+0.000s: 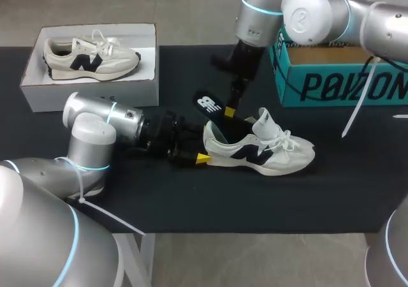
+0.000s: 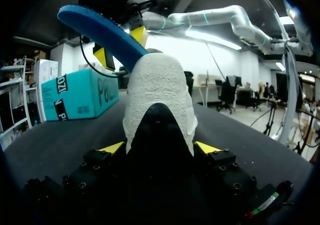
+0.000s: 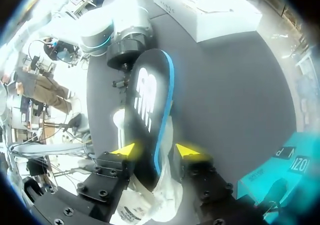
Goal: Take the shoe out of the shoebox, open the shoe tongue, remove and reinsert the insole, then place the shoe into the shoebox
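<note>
Two grippers, one shoe [image 1: 261, 148]
Heel's clamped by the left gripper [image 1: 201, 158], insole's between the right gripper's fingers. There's bare mat [image 1: 255, 198] in front and a teal box [image 1: 338, 83] behind. Blue underside: left wrist view only.

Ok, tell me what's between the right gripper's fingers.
The insole, not gripped, its lower end at the shoe; the right wrist view shows it.

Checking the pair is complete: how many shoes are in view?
2. One shoe lies in the white shoebox; the second shoe rests on the table, heel in the left gripper.
</note>
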`<state>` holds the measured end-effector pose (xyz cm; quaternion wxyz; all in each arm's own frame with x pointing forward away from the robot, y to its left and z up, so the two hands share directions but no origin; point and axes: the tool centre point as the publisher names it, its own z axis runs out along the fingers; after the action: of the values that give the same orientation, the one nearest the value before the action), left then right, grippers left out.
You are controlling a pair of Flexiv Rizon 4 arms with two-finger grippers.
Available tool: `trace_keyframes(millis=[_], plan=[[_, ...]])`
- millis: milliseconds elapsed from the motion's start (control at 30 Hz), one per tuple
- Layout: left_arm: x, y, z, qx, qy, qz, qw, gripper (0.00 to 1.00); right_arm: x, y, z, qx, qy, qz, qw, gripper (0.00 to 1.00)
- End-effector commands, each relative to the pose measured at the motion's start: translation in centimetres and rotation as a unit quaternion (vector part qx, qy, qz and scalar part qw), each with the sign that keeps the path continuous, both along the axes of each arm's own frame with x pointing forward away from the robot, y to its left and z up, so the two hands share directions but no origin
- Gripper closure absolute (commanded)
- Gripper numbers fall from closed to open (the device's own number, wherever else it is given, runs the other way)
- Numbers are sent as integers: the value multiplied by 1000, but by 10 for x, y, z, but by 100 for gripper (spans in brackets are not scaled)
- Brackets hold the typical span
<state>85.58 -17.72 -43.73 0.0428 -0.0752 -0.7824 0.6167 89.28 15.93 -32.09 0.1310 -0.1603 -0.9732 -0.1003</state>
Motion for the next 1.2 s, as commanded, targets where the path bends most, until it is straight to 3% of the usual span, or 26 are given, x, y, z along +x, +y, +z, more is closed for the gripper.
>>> trace_keyframes(millis=[33,300,367,433,467,767,1200], plan=[[2,-1,-5,0,0,-1,1000,100,0,5,-8,3,5,2,1000,51],[2,-1,-5,0,0,-1,1000,100,-7,5,-12,11,14,-2,1000,55],[2,-1,-5,0,0,-1,1000,100,-7,5,-12,11,14,-3,1000,66],[2,-1,-5,0,0,-1,1000,100,-8,4,-12,12,15,-4,1000,94],[2,-1,-5,0,0,-1,1000,100,-8,3,-12,12,15,-5,1000,100],[2,-1,-5,0,0,-1,1000,100,-9,2,-6,20,13,-9,1000,100],[2,-1,-5,0,0,-1,1000,100,4,12,35,48,-14,-16,999,100]])
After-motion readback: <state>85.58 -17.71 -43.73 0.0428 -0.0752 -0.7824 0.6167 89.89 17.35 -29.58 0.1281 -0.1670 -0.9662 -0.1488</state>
